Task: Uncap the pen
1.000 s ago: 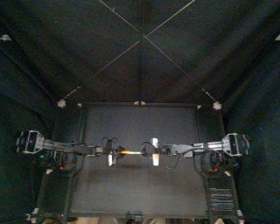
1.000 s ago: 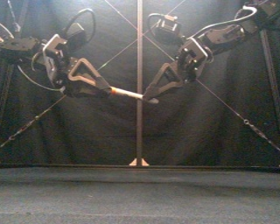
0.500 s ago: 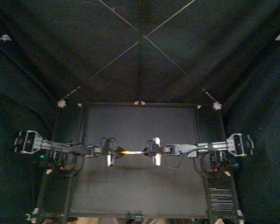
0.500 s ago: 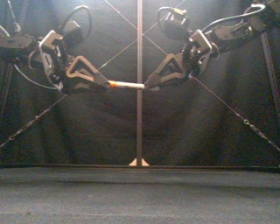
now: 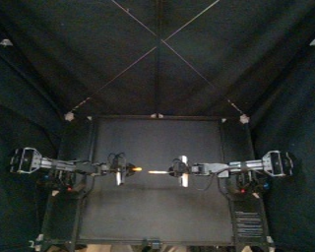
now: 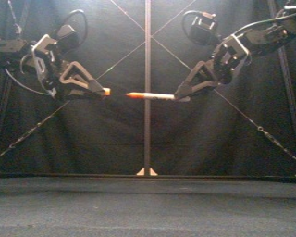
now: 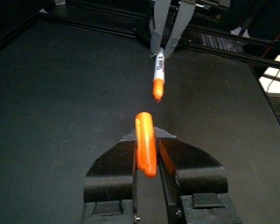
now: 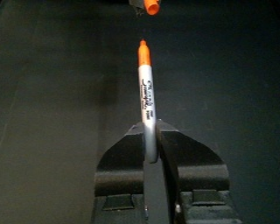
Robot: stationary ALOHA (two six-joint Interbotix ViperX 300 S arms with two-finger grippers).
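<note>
Above the table (image 6: 148, 208), mid-frame, the right claw (image 6: 181, 94) is clamping the pen (image 6: 151, 95), its orange tip bared. Just left, apart, the left claw (image 6: 99, 91) is pinching shut on what seems its orange cap (image 6: 104, 92).

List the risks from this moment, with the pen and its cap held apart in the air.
1. The orange pen cap is pinched only by the tips of the left gripper. It may slip and drop to the black table below.
2. The white marker pen sticks well out of the right gripper with its orange tip bare. A swing might mark the cap or the left jaws, which sit close and in line with it.
</note>
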